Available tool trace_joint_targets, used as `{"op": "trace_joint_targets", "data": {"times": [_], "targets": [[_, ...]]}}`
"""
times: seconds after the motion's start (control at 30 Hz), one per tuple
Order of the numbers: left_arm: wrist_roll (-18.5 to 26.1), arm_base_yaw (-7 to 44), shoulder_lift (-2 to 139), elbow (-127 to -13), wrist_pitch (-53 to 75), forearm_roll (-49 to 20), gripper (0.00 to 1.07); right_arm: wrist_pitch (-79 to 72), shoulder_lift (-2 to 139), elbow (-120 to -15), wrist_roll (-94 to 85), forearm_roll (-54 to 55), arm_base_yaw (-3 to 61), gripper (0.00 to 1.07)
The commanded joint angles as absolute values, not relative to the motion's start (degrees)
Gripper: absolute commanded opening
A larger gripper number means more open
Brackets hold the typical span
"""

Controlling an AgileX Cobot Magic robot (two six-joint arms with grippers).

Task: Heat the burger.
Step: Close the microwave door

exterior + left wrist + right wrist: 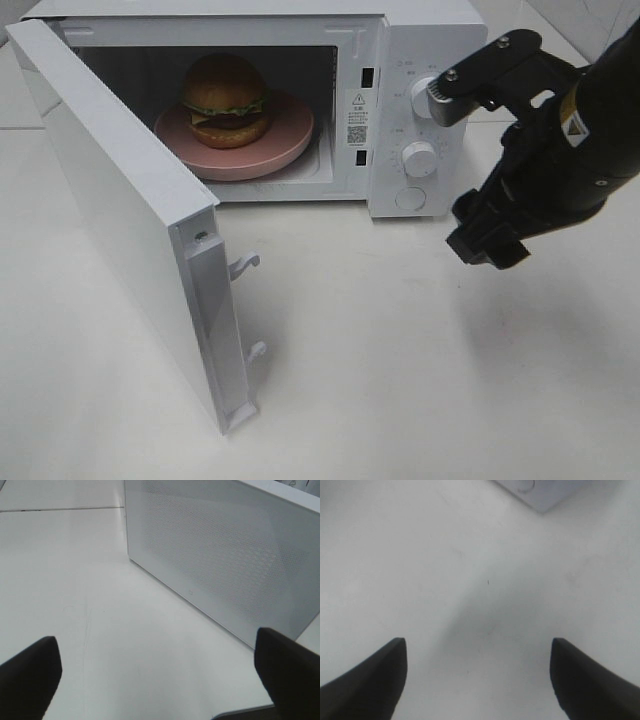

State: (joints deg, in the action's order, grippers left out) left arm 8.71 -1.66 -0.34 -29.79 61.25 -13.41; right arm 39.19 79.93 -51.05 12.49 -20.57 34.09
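Two grippers, both released, with nothing between the fingers of either. Right gripper (487, 243) hanging over bare counter (400, 350), in front of the microwave (420, 40) and off to the right of its control panel, apart from the lower knob (420, 157). Upper knob partly hidden behind the right arm. In the right wrist view, only white counter between the two dark fingers (365, 680), plus one lower front corner of the microwave at the far edge of the picture.

Left gripper (155, 637) spread as wide, seen in its own wrist view only, high over the counter and facing the outer face of the door (120, 210). Perforated window panel just ahead of it, not touching, with the door's bottom edge running slantwise close above the counter.

Door swung fully open to the left, its free edge pointing at the front of the counter, two latch hooks (245, 265) jutting from that edge. Cavity mouth wholly unblocked. Burger (224, 98) inside, upright on the pink plate (290, 135), plate rim just behind the cavity's front sill.

Wide open counter between the door's free edge and the right gripper.
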Motion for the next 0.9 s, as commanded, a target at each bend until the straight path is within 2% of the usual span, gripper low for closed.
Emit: {"op": "trace_joint_targets", "data": {"times": [0.03, 0.4, 0.9], "targets": [[8.7, -1.8, -1.2, -29.8, 61.6, -13.5, 0.99, 48.8, 77.0, -50.9, 13.4, -19.2, 33.8, 0.75], [8.7, -1.8, -1.2, -29.8, 61.6, -13.5, 0.99, 59.9, 68.3, -50.9, 12.4, -15.0, 33.8, 0.75], [8.7, -1.8, -1.2, -29.8, 61.6, -13.5, 0.99, 66.6, 51.9, -50.9, 12.0, -14.7, 33.8, 0.75]]}}
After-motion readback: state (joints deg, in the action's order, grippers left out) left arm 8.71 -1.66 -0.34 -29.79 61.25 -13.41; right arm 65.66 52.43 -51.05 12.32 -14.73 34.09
